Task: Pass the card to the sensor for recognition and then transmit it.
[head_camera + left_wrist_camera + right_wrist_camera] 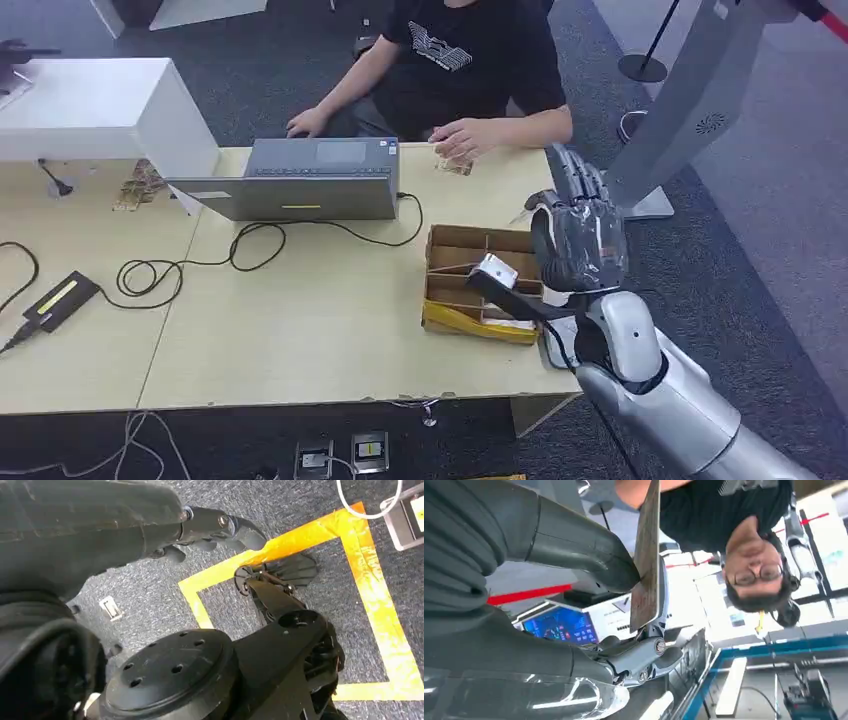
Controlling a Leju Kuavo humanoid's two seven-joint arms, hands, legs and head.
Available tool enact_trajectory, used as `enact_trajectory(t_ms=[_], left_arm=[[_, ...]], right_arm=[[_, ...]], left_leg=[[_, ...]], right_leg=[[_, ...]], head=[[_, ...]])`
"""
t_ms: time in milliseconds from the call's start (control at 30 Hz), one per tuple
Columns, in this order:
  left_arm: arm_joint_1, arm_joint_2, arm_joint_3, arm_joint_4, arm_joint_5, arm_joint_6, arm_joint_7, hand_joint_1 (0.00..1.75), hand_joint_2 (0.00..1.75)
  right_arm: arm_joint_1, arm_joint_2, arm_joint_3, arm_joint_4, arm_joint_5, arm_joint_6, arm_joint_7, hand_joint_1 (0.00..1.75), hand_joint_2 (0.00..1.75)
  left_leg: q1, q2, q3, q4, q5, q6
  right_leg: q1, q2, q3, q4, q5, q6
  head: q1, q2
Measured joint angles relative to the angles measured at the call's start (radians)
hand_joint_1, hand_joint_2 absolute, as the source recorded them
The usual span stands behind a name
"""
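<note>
The right hand [578,228] held a card [646,560] edge-on past the surface's [300,330] right edge, beside the cardboard box [478,283]; the left hand [200,527] hung with fingers open, holding nothing.

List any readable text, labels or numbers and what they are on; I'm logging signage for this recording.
No text can be read.
Blue screen behind the right hand: markings too blurred.
White graphic on the person's black T-shirt: a pattern, no legible words.
Yellow label on the grey laptop: too small.
Yellow label on the black power adapter: too small.

Cardboard box [478,280] under right hand [580,235].
</note>
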Motion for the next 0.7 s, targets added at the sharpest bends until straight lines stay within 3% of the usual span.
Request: enact_trajectory(t_ms=[367,700], left_arm=[[-0.016,-0.005,-0.035,0.0,-0.012,0.0,0.013,0.0,0.0],[-0.022,-0.016,-0.067,0.0,-0.029,0.0,0.032,0.0,0.0]], right_arm=[[-0.019,0.028,-0.013,0.009,-0.043,0.079,-0.004,1.75,1.75],[-0.02,0.049,-0.027,0.087,-0.062,0.104,-0.005,1.75,1.75]], left_leg=[[0.0,0.0,0.0,0.0,0.0,0.0],[0.0,0.0,0.0,0.0,0.0,0.0]], right_leg=[[0.0,0.0,0.0,0.0,0.0,0.0],[0.0,0.0,0.0,0.0,0.0,0.0]], head=[[0.001,0.0],[0.0,0.0]])
